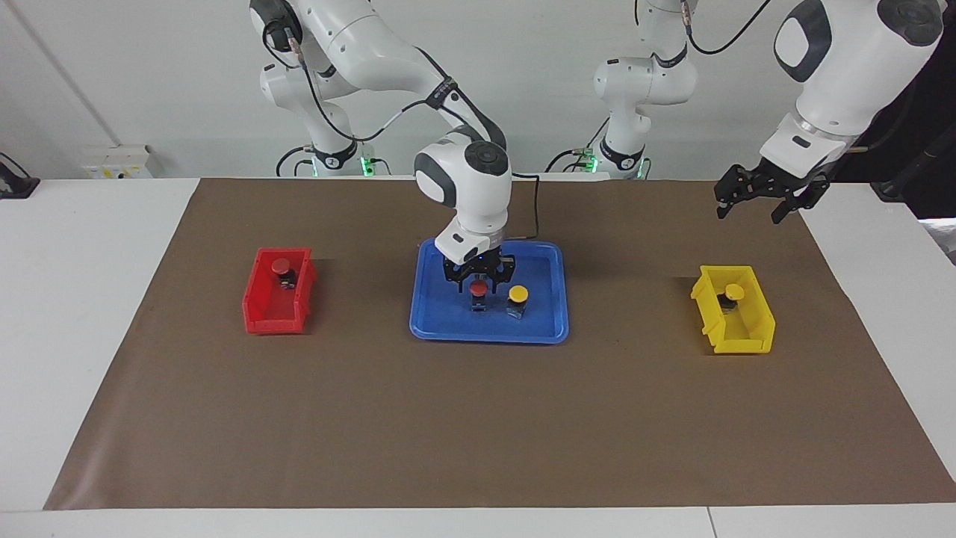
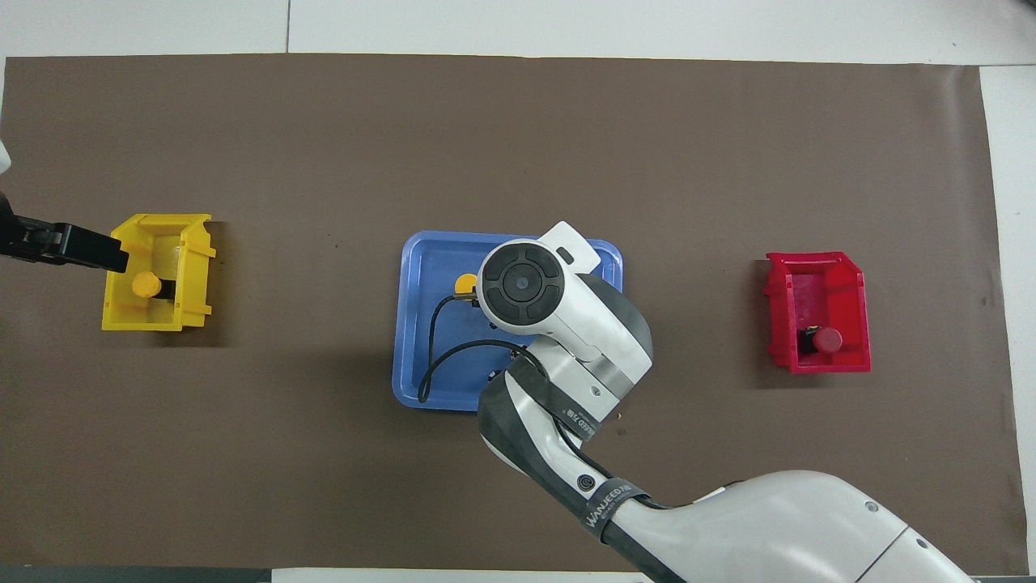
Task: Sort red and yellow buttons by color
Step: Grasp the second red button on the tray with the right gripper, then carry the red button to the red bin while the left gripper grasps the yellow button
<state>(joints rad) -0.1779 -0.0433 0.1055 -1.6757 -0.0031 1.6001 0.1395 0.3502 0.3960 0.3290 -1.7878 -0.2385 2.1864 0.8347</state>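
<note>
A red button (image 1: pixel 479 287) standing in the blue tray (image 1: pixel 429 323) at the middle of the table is straddled by the right gripper (image 1: pixel 479 278), whose fingers are lowered on either side of the cap; whether they are already pressed against it cannot be told. Just beside it in the tray stands a yellow button (image 1: pixel 518 297), toward the left arm's end. Half the sorting appears done: one red button (image 1: pixel 281 270) is seen in the red bin (image 1: pixel 263 323) at the right arm's end, and one yellow button (image 1: pixel 733 294) in the yellow bin (image 1: pixel 747 342) at the left arm's end. The left gripper (image 1: pixel 747 208), its fingers spread and nothing held, is moving through the air near the yellow bin. The step in hand is judged to be the pickup of the second red button; a firm pinch, a straight lift clear of its yellow neighbour, and a carry to the red bin are called for next.
</note>
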